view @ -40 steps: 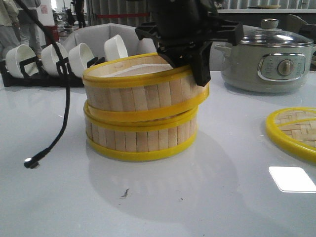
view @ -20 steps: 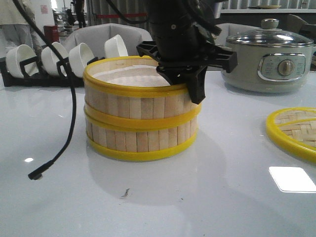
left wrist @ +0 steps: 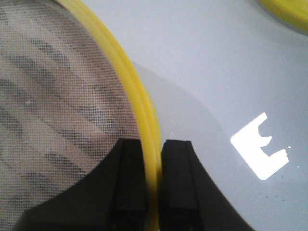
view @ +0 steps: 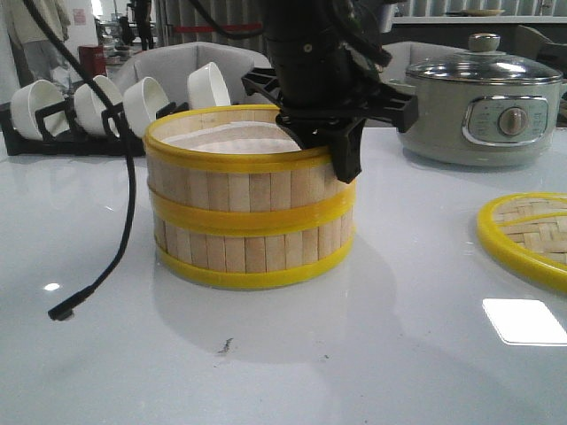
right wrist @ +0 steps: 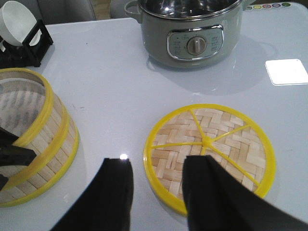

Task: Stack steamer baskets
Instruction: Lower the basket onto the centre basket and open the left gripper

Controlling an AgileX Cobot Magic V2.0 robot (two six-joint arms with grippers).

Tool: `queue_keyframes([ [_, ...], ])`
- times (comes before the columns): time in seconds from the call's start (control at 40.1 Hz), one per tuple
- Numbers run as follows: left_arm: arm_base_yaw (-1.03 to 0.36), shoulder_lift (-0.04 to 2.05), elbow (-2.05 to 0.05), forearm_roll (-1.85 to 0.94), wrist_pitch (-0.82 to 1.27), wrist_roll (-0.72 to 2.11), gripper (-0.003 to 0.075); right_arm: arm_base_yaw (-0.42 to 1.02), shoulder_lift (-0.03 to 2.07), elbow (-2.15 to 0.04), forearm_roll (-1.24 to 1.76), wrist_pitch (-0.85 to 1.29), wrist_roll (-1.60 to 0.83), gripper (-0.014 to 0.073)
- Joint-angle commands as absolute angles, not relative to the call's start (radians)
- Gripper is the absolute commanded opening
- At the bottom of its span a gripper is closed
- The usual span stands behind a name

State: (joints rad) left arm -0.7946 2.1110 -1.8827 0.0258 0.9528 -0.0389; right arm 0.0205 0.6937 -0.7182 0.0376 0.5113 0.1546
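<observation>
**2 baskets stacked, left gripper on the top rim**

I count 2 steamer baskets at the centre of the front view: the upper basket [view: 239, 173] sits squarely on the lower basket [view: 252, 252], their yellow rims meeting. There is 1 lid [view: 527, 235], flat on the white table [view: 372, 354] at the right edge of that frame, well apart from the stack.

My left gripper [view: 332, 146] comes down over the stack's right side. The left wrist view shows what the front view hides: the 2 black fingers [left wrist: 130, 180] pinch the upper basket's yellow rim, 1 inside and 1 outside, and a mesh liner [left wrist: 53, 110] covers the basket floor.

My right gripper [right wrist: 156, 192] appears only in its own wrist view, at the bottom centre, fingers spread and holding nothing, above the table just beside the lid's near edge. That view also shows the lid's whole woven face with its yellow spokes.

Beyond, I count 1 grey-green pot [view: 483, 106] at upper right and 4 white bowls [view: 146, 102] in a black rack at upper left. 1 black cable [view: 120, 204] hangs at left.
</observation>
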Motion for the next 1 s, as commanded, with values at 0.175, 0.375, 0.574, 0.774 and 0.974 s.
queue_keyframes([
  [0.175, -0.796, 2.050, -1.917, 0.044, 0.912, -0.055, 0.0088, 0.022, 0.697, -0.755, 0.026, 0.436, 0.146, 0.0371],
  [0.375, -0.796, 2.050, -1.917, 0.044, 0.910, -0.055, 0.0195, 0.022, 0.697, -0.755, 0.026, 0.438, 0.146, 0.0371],
  [0.574, -0.796, 2.050, -1.917, 0.044, 0.910, -0.057, 0.0419, 0.022, 0.697, -0.755, 0.026, 0.453, 0.146, 0.0371],
  [0.774, -0.796, 2.050, -1.920, 0.045, 0.918, -0.078, 0.0446, 0.022, 0.697, -0.755, 0.026, 0.464, 0.146, 0.0371],
  [0.974, -0.796, 2.050, -2.016, 0.055, 0.993, -0.078, 0.0445, 0.022, 0.697, -0.755, 0.026, 0.464, 0.146, 0.0371],
])
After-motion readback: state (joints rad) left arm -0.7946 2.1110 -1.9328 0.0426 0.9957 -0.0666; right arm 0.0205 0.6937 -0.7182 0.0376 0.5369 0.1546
